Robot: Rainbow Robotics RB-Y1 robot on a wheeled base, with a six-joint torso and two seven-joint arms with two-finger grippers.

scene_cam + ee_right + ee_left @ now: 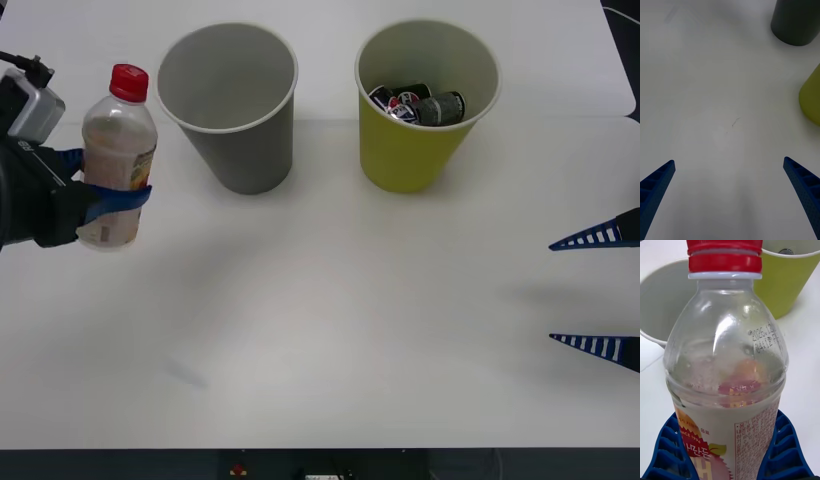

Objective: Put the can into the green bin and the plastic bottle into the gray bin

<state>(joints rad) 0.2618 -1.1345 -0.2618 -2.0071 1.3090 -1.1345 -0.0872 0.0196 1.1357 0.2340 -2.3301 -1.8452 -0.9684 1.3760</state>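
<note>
Because several cans (430, 105) already lie inside the green bin (405, 160) at the upper right of centre in the front view, only the bottle half of the job seems left, and the grip fits that: the left gripper (105, 200) at the far left edge is clamped around the lower body of the plastic bottle (118, 160), holding it upright with its red cap on top and apparently clear of the table (320, 340), just left of the empty gray bin (235, 150), probably so it can be carried over the rim. Parked at the right edge, the right gripper (600, 292) hangs with fingers spread wide, holding nothing
</note>
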